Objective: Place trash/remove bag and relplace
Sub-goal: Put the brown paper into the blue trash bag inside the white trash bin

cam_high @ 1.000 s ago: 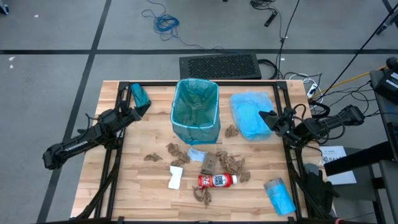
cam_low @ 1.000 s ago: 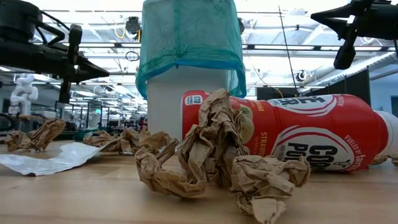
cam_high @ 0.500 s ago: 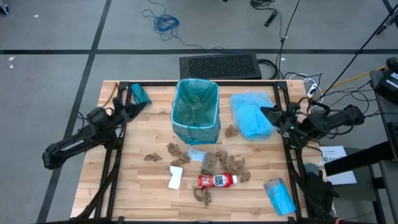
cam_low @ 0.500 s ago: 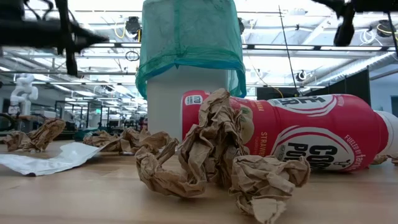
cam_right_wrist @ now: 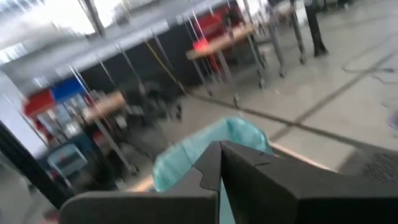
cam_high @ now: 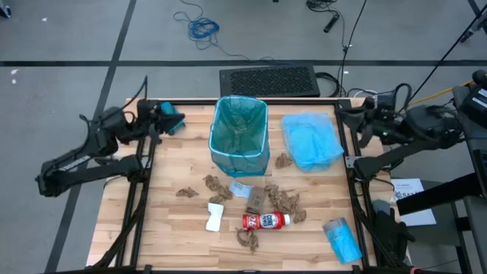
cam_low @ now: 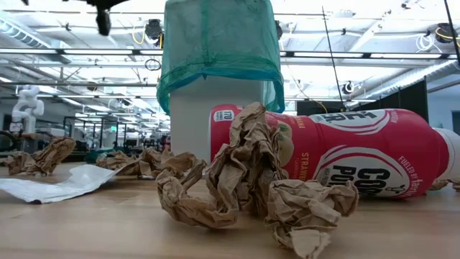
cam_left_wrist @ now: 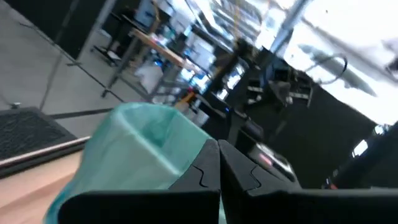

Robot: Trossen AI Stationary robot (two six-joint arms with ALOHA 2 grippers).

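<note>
Left claw (cam_high: 154, 122) clenched, empty, raised at the desk's (cam_high: 167, 228) far left corner beside a teal roll (cam_high: 172, 119). Right claw (cam_high: 344, 114) clenched, empty, raised over the far right edge near the pale blue bag pile (cam_high: 309, 140). Bin with teal liner (cam_high: 240, 135) stood upright at far centre. Trash lay on the desk in front of it: crumpled brown paper wads (cam_high: 285, 201), red-and-white bottle (cam_high: 265, 221) on its side, white packet (cam_high: 214, 216), pale blue scrap (cam_high: 240, 189).

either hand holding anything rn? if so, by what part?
Nothing held. Left hand and right hand are both shut and empty, raised at the table's far corners.
</note>
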